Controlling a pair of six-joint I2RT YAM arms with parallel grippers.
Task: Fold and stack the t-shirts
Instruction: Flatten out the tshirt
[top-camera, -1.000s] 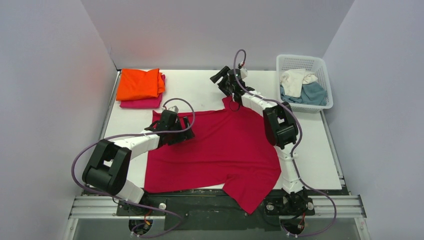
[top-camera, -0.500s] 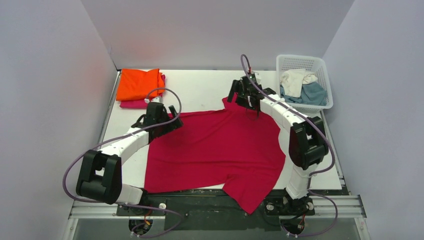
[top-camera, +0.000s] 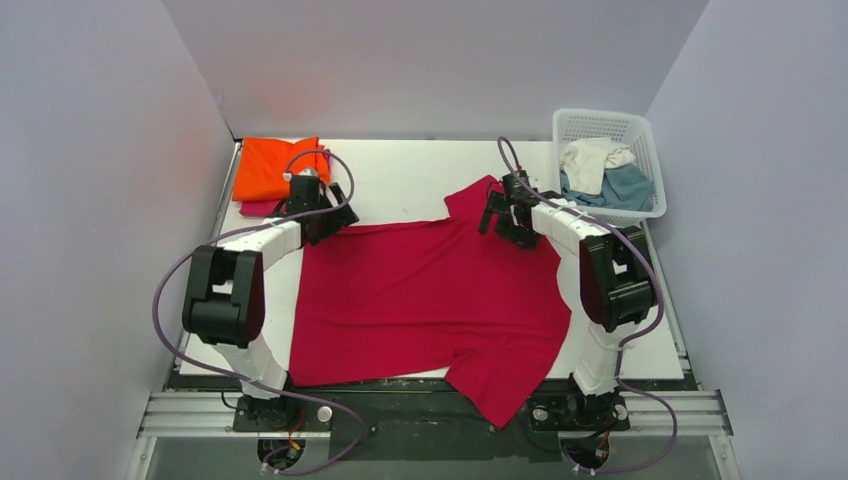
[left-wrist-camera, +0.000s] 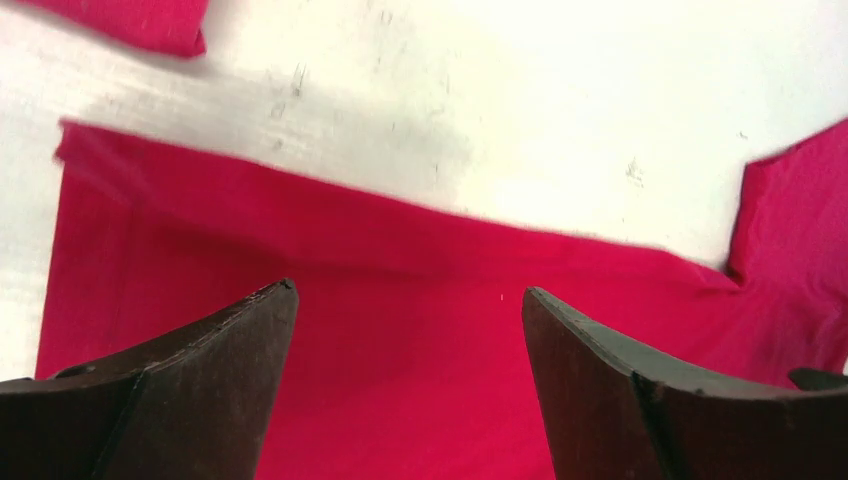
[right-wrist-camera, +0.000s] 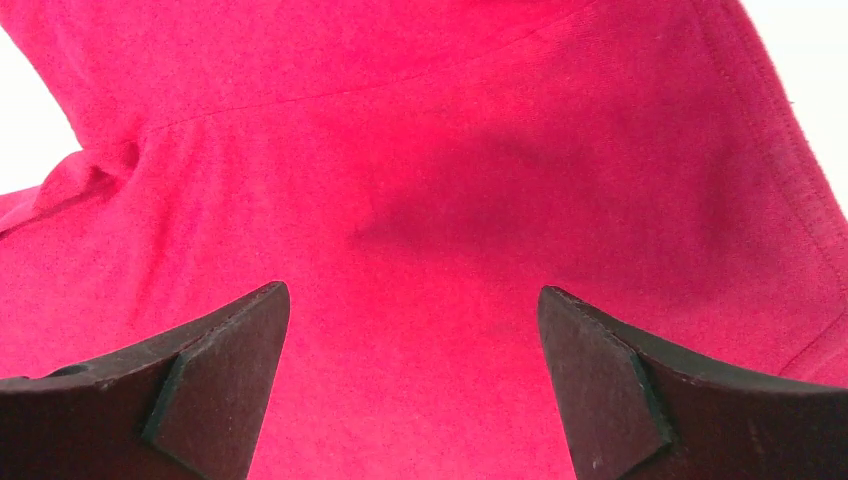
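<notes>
The crimson red t-shirt (top-camera: 430, 300) lies spread flat on the table; it also shows in the left wrist view (left-wrist-camera: 400, 260) and the right wrist view (right-wrist-camera: 430, 150). One sleeve (top-camera: 475, 195) points to the back. My left gripper (top-camera: 328, 222) (left-wrist-camera: 408, 290) is open and empty over the shirt's back left corner. My right gripper (top-camera: 503, 228) (right-wrist-camera: 413, 288) is open and empty just above the cloth beside that sleeve. The folded orange t-shirt (top-camera: 270, 168) lies on the folded magenta pink one (top-camera: 262, 207) at the back left. The cream white (top-camera: 592, 160) and teal blue (top-camera: 625, 185) t-shirts lie crumpled in the basket.
The white lattice basket (top-camera: 640, 140) stands at the back right corner. A flap of the red shirt (top-camera: 500, 392) hangs over the table's near edge between the arm bases. Grey walls close in the left, back and right sides.
My left gripper has moved back and left to the shirt's back left corner. My right gripper has moved right and nearer, from behind the sleeve onto the shirt beside it. Both stay open.
</notes>
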